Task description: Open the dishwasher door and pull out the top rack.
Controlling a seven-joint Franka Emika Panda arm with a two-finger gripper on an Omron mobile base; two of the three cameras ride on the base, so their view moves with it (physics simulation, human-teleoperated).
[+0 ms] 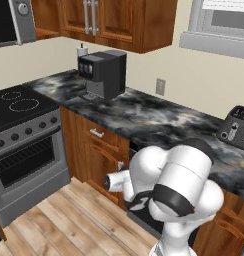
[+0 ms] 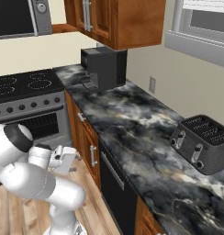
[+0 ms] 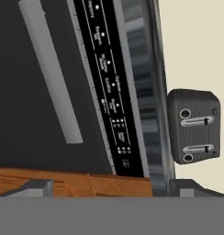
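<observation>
The dishwasher door [image 2: 116, 195] is a flat black panel set under the counter, flush with the cabinets and shut. Its long grey bar handle [image 2: 112, 170] runs along the top. In the hand view the dishwasher door [image 3: 26, 114] appears rolled, with the handle [image 3: 50, 71] slanting across it and a strip of control lettering [image 3: 108, 89] beside it. My gripper [image 3: 113, 188] is open, with its two dark fingertips [image 3: 38, 187] wide apart and nothing between them. It hangs a short way in front of the door. From the right base view, the gripper [image 2: 75, 158] points right, toward the door. The top rack is hidden behind the door.
A grey oven with a stovetop [image 1: 24, 150] stands left of the brown cabinets [image 2: 86, 137]. On the marbled counter [image 2: 132, 124] sit a black coffee machine [image 1: 101, 72] and a dark toaster [image 2: 203, 142]. Wooden floor [image 1: 69, 220] lies open before the cabinets.
</observation>
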